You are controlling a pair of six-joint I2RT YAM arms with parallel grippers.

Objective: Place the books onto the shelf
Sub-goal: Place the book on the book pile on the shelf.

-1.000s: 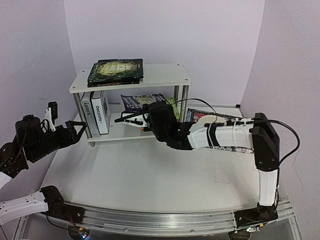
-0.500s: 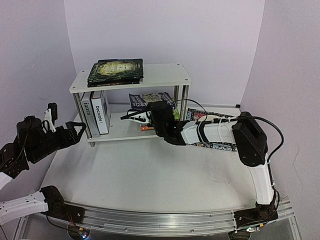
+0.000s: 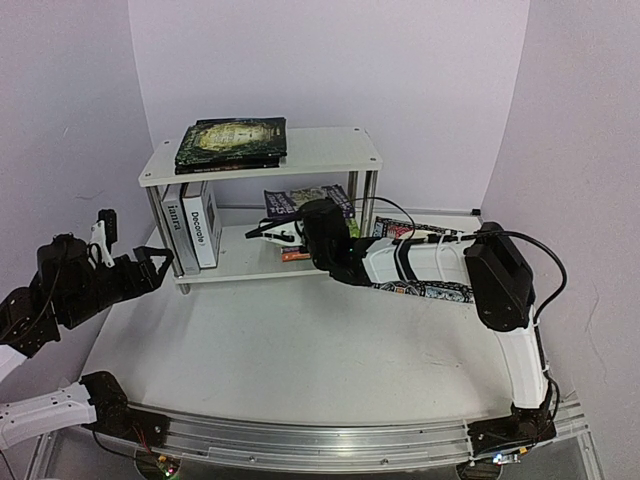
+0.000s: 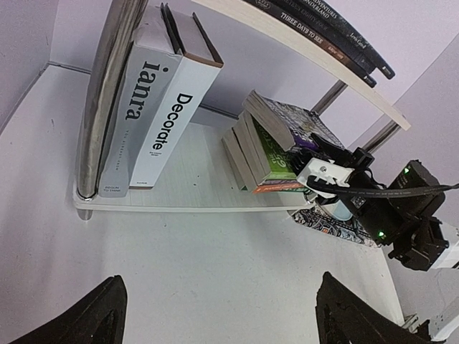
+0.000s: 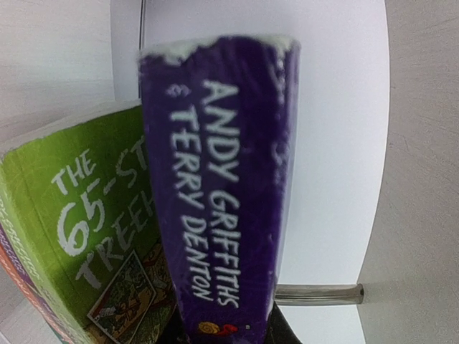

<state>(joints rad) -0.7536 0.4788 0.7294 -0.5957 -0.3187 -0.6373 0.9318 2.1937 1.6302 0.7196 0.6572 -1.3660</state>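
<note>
Right wrist view: purple book (image 5: 222, 186) fills it, spine lettering running top to bottom; green paperback (image 5: 79, 229) touching on its left.
Left wrist view: both lean leftward on the lower board of the shelf (image 4: 186, 190); white hardbacks (image 4: 154, 107) upright by the left post.
Top view: dark books (image 3: 232, 140) flat on the top board.
Right gripper (image 3: 290, 232): clenched on the purple book.
Left gripper (image 4: 222, 308): released, fingers wide, over the surface (image 3: 300, 350).

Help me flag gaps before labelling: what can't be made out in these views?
Green book title: right wrist view, partly covered by the purple book.
Purple book's lower spine: same view, cut off by the bottom edge.
Mat: top view, mostly under the right arm.
Dark books on the shelf: top view, cover lettering too small.
</note>
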